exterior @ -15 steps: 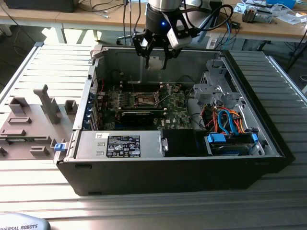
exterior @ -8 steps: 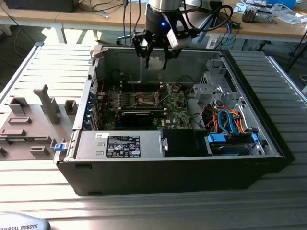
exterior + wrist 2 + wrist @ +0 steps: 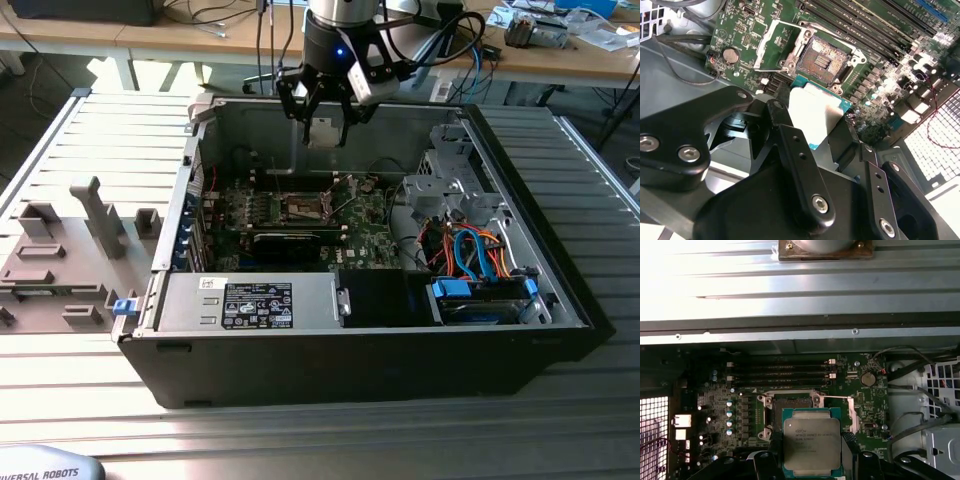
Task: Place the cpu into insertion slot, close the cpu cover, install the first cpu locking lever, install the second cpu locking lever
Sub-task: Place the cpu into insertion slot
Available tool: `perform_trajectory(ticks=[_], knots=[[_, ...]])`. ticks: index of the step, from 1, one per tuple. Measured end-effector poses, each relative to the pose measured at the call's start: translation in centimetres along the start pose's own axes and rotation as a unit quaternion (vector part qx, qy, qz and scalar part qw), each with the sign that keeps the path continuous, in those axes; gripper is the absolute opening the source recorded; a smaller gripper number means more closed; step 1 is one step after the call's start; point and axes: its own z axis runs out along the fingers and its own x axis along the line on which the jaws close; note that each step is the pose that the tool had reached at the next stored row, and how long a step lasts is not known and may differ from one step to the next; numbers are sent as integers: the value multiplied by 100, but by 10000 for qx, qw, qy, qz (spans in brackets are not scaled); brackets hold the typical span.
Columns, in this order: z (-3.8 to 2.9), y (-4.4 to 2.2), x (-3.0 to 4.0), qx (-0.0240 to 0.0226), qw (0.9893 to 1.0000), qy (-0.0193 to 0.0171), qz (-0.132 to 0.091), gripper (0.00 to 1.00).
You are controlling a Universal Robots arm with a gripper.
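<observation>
The end effector (image 3: 325,133) is closed on the cpu (image 3: 811,445), gripping its edges and holding it in the air over the open computer case (image 3: 300,370). Below, on the green board (image 3: 867,405), the insertion slot (image 3: 822,59) lies bare, with the cpu cover (image 3: 771,46) swung open beside it.

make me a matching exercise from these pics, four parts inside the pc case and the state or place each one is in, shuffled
Things:
1. cpu
2. insertion slot
3. cpu cover
4. coin battery

States or places:
a. swung open beside the socket
b. held by the gripper, off the board
c. empty, its dark centre exposed
d. round and silver, seated on the green board

Pairs: 1-b, 2-c, 3-a, 4-d
</observation>
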Motion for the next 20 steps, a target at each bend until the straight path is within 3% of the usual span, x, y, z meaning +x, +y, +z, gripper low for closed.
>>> perform_trajectory(ticks=[20], knots=[[42, -4, -1, 0, 10000, 0, 0, 54]])
